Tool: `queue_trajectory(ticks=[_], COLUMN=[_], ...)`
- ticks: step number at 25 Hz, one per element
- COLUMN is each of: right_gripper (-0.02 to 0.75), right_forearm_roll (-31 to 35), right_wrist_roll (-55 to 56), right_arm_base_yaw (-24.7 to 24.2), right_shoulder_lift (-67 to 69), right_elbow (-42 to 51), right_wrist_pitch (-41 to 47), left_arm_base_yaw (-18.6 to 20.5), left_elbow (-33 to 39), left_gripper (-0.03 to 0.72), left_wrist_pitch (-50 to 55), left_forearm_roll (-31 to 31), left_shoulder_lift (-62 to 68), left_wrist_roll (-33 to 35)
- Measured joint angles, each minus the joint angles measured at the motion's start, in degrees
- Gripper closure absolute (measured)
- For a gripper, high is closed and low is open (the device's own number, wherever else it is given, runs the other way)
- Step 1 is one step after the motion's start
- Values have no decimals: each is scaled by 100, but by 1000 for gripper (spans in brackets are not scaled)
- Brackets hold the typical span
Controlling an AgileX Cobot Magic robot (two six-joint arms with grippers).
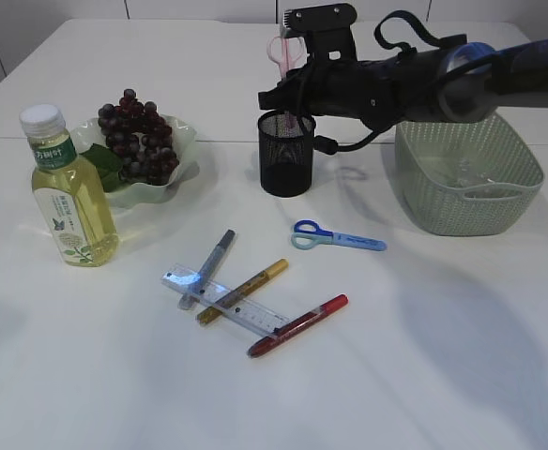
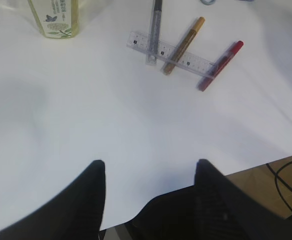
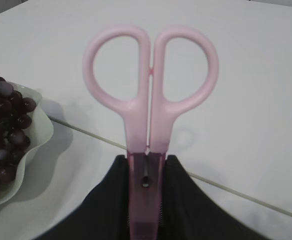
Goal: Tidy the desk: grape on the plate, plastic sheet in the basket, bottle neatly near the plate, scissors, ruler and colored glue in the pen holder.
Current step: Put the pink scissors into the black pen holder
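My right gripper (image 3: 146,160) is shut on the blade end of pink scissors (image 3: 150,95), handles upward, directly above the black mesh pen holder (image 1: 286,155). Blue scissors (image 1: 335,236) lie flat to the right of the holder. A clear ruler (image 1: 260,319) lies nearer the front, with silver (image 1: 208,267), gold (image 1: 246,289) and red (image 1: 300,324) glue pens across it. Grapes (image 1: 138,136) sit on the pale green plate (image 1: 185,131), and the bottle (image 1: 70,202) stands upright beside it. My left gripper (image 2: 150,165) hangs open and empty over bare table near the front edge.
A green woven basket (image 1: 466,197) stands at the right, under my right arm, with something clear and shiny inside. The table's front edge and a cable show at the lower right of the left wrist view.
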Motion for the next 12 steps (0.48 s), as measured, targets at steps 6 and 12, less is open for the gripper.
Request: queue_trajectory(ticks=[6,12], right_gripper=[585,584], right_forearm_roll=[-4,-14], right_wrist_roll=[0,0], right_arm_base_yaw=[0,-10], right_shoulder_lift=[24,24], right_elbow=[-32,-45], right_wrist_pitch=[0,0], left_arm_base_yaw=[0,0], left_elbow=[0,0], left_gripper=[273,273], left_wrist_pitch=[0,0], left_forearm_roll=[0,0], left_shoulder_lift=[0,0], left_wrist_roll=[0,0])
